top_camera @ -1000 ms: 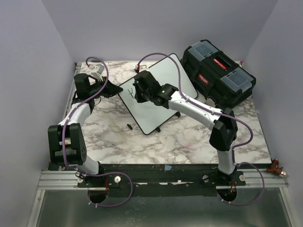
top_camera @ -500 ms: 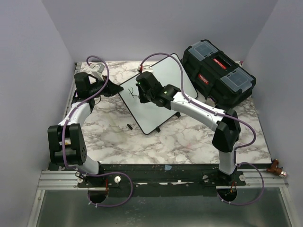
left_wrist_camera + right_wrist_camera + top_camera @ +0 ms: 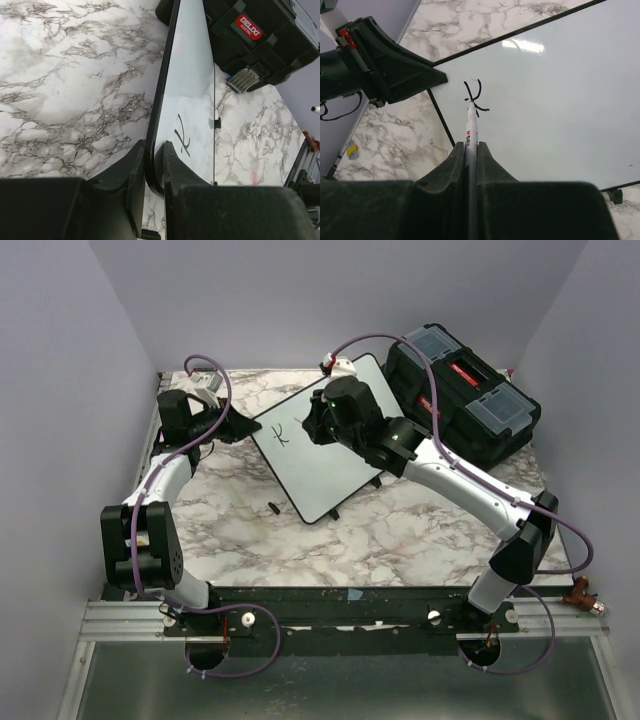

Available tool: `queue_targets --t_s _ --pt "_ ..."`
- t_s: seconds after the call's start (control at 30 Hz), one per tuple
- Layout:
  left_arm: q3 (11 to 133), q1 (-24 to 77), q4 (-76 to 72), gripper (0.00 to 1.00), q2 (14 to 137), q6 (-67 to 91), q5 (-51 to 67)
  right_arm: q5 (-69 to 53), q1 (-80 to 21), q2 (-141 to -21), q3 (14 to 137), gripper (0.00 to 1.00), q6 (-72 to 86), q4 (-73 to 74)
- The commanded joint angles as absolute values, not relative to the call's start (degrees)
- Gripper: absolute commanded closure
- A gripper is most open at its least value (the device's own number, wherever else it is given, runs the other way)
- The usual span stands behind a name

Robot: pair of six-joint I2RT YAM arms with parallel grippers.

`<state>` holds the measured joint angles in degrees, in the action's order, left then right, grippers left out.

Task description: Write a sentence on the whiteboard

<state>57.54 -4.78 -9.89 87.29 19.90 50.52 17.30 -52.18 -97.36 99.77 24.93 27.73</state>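
Observation:
The whiteboard (image 3: pixel 335 475) lies tilted on the marble table, and it also shows in the left wrist view (image 3: pixel 192 90) and the right wrist view (image 3: pixel 560 100). Of the sentence only one black letter "k" (image 3: pixel 281 434) is written, near the board's left corner (image 3: pixel 182 136) (image 3: pixel 475 95). My left gripper (image 3: pixel 248 427) (image 3: pixel 154 146) is shut on the board's black-framed left edge. My right gripper (image 3: pixel 314 428) (image 3: pixel 468 146) is shut on a white marker (image 3: pixel 470 127), whose tip is lifted off the board.
A black plastic toolbox (image 3: pixel 462 400) (image 3: pixel 250 35) stands at the back right, close behind the board. A small black cap (image 3: pixel 272 507) lies on the table in front of the board's left edge. Walls close in the table on three sides.
The right arm has swung rightward, its elbow moving out to the right. The mark on the board grew into a full "k", now uncovered. The left gripper has held still on the board.

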Motion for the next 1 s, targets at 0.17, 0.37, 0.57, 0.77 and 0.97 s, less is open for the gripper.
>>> queue_targets --t_s 0.17,0.37,0.57,0.77,0.97 --pt "60.26 -3.59 -4.77 1.0 85.22 11.72 48.9 19.18 -52.32 -92.28 90.92 0.99 24.27 23.67" --pt "62.12 -3.52 0.92 1.0 85.33 9.12 49.09 19.94 -51.74 -89.62 87.41 0.99 23.58 21.74" --pt "64.33 -3.53 6.5 1.0 86.14 6.61 49.64 20.2 -51.42 -88.02 85.37 0.99 23.45 20.67" --pt "65.74 -3.43 11.57 1.0 85.5 3.0 46.95 20.24 -51.24 -87.36 84.22 0.99 23.05 19.91" --pt "64.24 -3.43 10.7 1.0 84.57 2.84 45.2 17.98 -51.16 -87.53 82.73 0.99 22.62 17.71"
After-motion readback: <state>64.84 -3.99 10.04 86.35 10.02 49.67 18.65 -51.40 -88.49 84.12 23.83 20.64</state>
